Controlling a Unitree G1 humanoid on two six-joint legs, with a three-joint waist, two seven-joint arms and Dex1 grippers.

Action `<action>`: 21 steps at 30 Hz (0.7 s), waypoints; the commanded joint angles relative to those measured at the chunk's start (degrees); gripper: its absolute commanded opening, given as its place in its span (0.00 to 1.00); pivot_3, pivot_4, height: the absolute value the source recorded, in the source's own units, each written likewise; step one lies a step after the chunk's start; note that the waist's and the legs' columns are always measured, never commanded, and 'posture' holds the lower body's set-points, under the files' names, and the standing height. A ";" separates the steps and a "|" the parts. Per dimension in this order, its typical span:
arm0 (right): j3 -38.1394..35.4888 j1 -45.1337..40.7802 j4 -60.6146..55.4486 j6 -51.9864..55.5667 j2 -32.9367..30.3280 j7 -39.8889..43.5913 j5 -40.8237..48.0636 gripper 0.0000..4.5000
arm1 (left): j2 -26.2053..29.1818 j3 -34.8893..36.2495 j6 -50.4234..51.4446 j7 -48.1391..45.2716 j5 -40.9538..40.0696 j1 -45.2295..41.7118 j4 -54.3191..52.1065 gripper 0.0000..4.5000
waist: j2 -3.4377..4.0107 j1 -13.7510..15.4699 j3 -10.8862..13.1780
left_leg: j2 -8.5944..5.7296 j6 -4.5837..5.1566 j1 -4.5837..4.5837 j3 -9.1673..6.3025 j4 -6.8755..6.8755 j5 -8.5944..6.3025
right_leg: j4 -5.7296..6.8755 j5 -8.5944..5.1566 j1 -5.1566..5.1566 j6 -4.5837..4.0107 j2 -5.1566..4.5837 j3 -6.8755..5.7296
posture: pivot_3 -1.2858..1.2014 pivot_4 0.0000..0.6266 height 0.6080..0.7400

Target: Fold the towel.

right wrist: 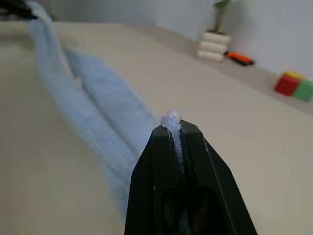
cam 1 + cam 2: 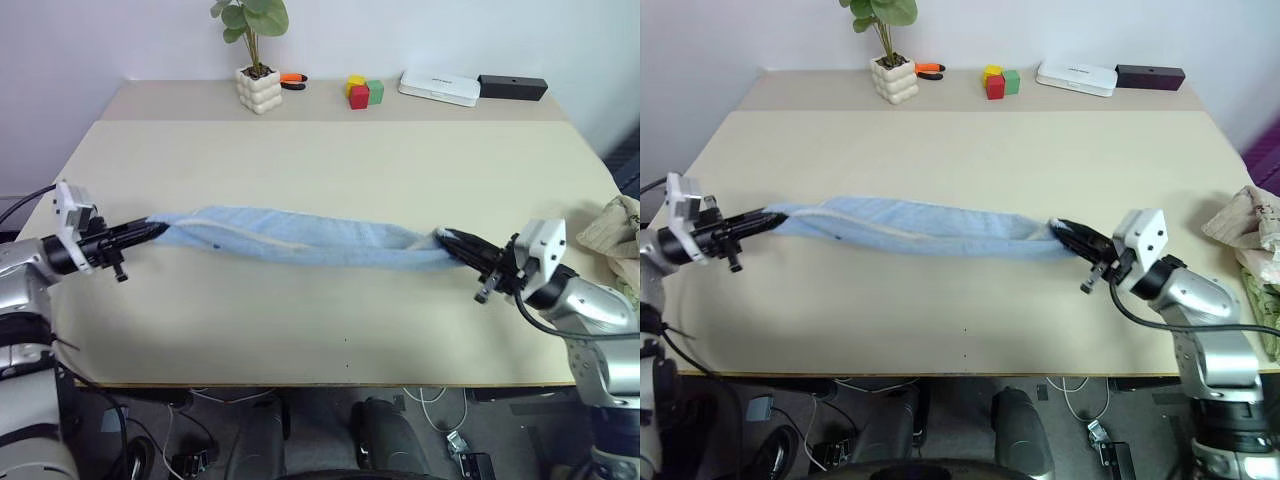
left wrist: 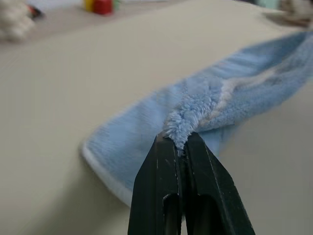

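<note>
The light blue towel hangs stretched in a long band just above the beige table, sagging a little in the middle. My left gripper is shut on the towel's left end, and the left wrist view shows the blue pile pinched between the black fingers. My right gripper is shut on the right end; a tuft of towel sticks out between its fingers. A pale hem runs along the band.
At the back edge stand a potted plant in a white pot, an orange-handled tool, coloured blocks, a white box and a black box. A beige patterned cloth lies on the table at its right edge.
</note>
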 commanded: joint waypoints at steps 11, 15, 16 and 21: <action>-3.30 -0.58 4.10 -3.63 0.56 -0.16 -2.16 0.02 | 1.88 3.27 10.25 2.96 -5.76 9.48 -14.12 0.00 | -0.03 0.25 -0.02 | 0.04 0.00 0.13 -0.01 0.07 0.00 | -0.02 -0.02 0.16 -0.05 -0.02 -0.01 | 0.52 0.24 1.00; -3.91 -3.66 8.54 -5.60 2.63 -4.51 -4.61 0.02 | -0.68 2.32 5.81 6.57 -3.70 6.00 -11.74 0.00 | -0.05 0.24 -0.03 | 0.02 0.00 0.15 -0.01 0.09 0.00 | -0.02 -0.01 0.21 -0.01 -0.02 -0.02 | 0.52 0.24 1.00; -3.72 -3.80 9.07 -6.06 3.23 -5.38 -5.32 0.02 | -1.17 1.85 5.92 6.63 -3.51 5.58 -11.75 0.00 | -0.05 0.18 -0.03 | 0.01 0.00 0.14 -0.01 0.09 0.00 | -0.02 0.00 0.19 -0.01 -0.02 -0.02 | 0.52 0.24 1.00; -2.30 -3.17 9.06 -7.24 6.37 -8.95 -7.63 0.02 | -3.08 -0.23 4.41 8.86 -1.53 3.59 -10.26 0.00 | -0.05 -0.03 -0.03 | 0.01 0.01 0.14 -0.01 0.00 -0.01 | 0.00 0.00 0.15 0.00 0.00 -0.02 | 0.52 0.24 1.00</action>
